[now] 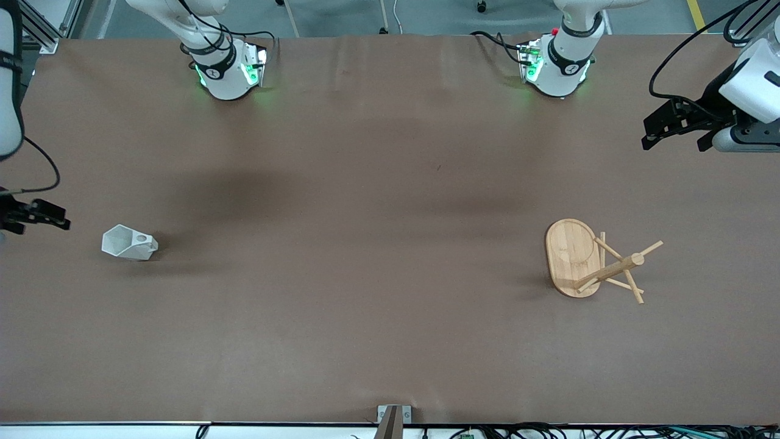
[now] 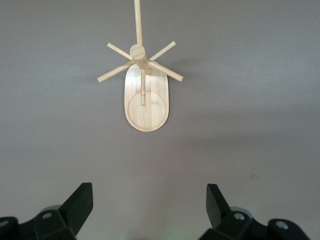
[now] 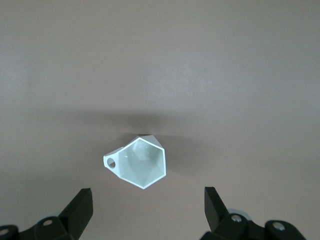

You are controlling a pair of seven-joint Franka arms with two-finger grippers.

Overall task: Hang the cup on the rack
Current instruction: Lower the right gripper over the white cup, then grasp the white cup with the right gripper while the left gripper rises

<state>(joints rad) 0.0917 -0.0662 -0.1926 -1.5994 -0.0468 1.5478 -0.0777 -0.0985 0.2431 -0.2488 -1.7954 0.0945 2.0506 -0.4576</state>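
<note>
Cup (image 1: 129,242) upright on table (image 1: 365,183), well apart from rack (image 1: 594,261).

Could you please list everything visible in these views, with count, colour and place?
cup: one, white, standing on the table toward the right arm's end, mouth up, nothing touching it.
rack: one, light bamboo, standing on the table toward the left arm's end, pegs bare.
table: one, brown covering, carrying the cup and the rack far apart.
left gripper: one, black, in the air at the left arm's end of the table, fingers open, holding nothing.
right gripper: one, black, in the air at the right arm's end, beside the cup, fingers open, holding nothing.
</note>
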